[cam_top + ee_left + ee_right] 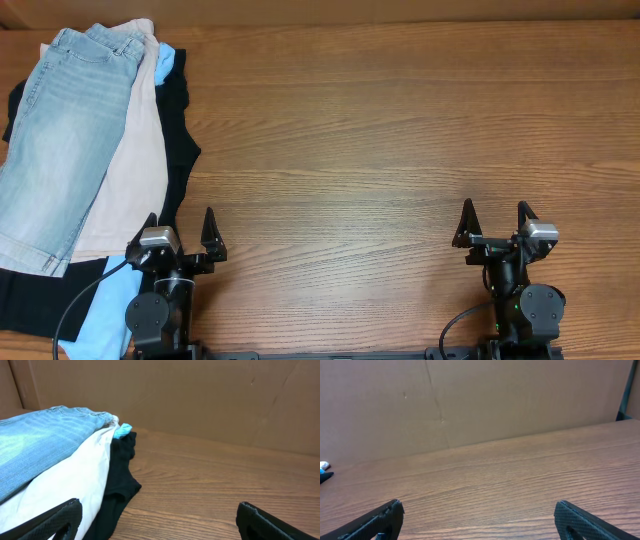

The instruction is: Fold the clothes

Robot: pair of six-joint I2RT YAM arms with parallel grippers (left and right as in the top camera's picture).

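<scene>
The clothes lie in a pile at the table's left. On top are light-wash denim shorts [62, 130] [45, 442]; beige shorts [128, 170] [75, 480] lie under them. Below those sit a black garment [176, 140] [120, 480] and a sky-blue garment [105, 300] [122, 431]. My left gripper [180, 232] [159, 517] stands open at the pile's near right edge, holding nothing. Its left fingertip [65, 515] hangs over the beige cloth. My right gripper [496, 222] [479, 517] is open over bare wood at the front right, far from the pile.
A brown cardboard wall [210, 400] [470, 400] backs the wooden table [380, 150]. Both arm bases sit at the front edge, the left one [158, 315] trailing a black cable, the right one [525, 310] opposite.
</scene>
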